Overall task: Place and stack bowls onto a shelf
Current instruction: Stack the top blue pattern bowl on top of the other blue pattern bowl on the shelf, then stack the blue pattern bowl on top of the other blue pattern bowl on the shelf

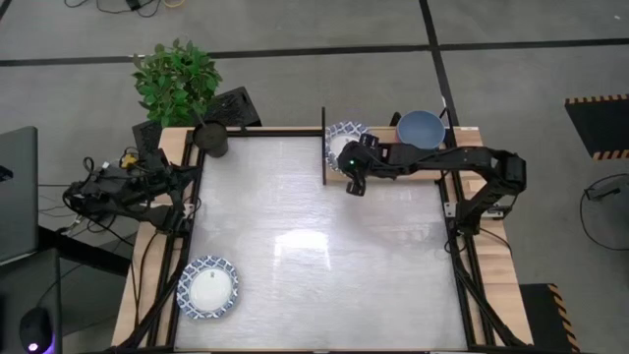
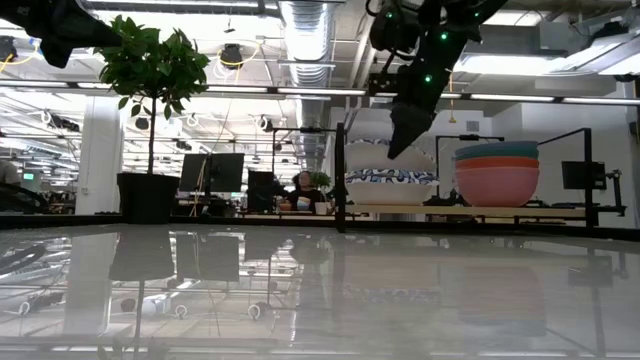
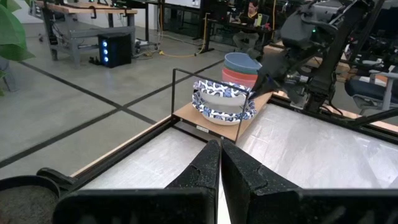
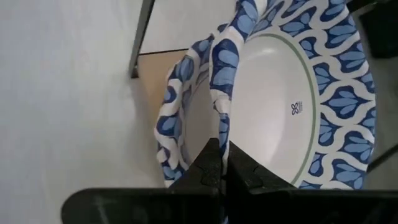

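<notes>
A stack of white bowls with blue patterned rims (image 1: 344, 141) (image 2: 390, 186) (image 3: 222, 103) sits on the left end of the wooden shelf (image 2: 470, 211) (image 3: 239, 127). To its right stands a stack of coloured bowls (image 2: 497, 170), blue on top (image 1: 421, 128) and pink at the bottom. One more white and blue bowl (image 1: 207, 287) rests on the table near the near left corner. My right gripper (image 1: 354, 185) (image 2: 393, 152) (image 4: 221, 152) is shut on the near rim of the white stack's top bowl. My left gripper (image 3: 219, 158) is shut, waiting at the table's left edge.
A potted plant (image 1: 177, 84) and its dark pot (image 1: 210, 138) stand at the far left corner. A black shelf post (image 1: 324, 147) rises left of the white stack. The glossy tabletop (image 1: 324, 256) is open in the middle. A person (image 2: 303, 190) sits far behind.
</notes>
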Available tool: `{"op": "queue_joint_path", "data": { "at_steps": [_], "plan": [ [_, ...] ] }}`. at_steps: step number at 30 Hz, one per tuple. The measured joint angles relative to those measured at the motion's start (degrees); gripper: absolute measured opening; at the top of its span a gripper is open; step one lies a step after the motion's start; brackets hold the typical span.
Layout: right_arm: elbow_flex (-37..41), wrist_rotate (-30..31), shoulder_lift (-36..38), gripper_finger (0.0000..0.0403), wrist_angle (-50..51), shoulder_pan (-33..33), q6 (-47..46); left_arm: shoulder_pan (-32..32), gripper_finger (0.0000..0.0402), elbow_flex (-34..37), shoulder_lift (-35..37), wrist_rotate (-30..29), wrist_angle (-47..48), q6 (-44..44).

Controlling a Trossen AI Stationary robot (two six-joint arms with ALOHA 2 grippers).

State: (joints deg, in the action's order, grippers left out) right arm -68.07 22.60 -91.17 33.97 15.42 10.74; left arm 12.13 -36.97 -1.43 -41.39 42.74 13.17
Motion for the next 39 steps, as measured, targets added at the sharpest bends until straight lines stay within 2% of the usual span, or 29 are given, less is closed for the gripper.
{"op": "queue_joint_path", "data": {
  "at_steps": [8,18,22,33,37,39],
  "plan": [
    [-0.1,-1.3,-1.0,0.0025,0.8,0.9,-0.7,0.0,0.0,0.0,0.0,0.0,0.0,0.0],
    [0.0,-2.1,-1.1,0.0074,1.6,0.8,0.3,0.0,0.0,0.0,0.0,0.0,0.0,0.0],
    [0.0,-2.1,-1.0,0.0104,1.6,0.8,1.0,0.0,0.0,0.0,0.0,0.0,0.0,0.0],
    [-1.7,-6.0,1.1,0.0226,3.8,0.7,1.3,0.0,0.0,0.0,0.0,0.0,0.0,0.0],
    [-4.3,-6.6,2.3,0.0238,5.1,-0.9,-0.5,0.0,0.0,0.0,0.0,0.0,0.0,0.0],
    [-5.5,-9.0,2.9,0.0239,4.1,-2.3,-1.8,0.0,0.0,0.0,0.0,0.0,0.0,0.0]
  ]
}}
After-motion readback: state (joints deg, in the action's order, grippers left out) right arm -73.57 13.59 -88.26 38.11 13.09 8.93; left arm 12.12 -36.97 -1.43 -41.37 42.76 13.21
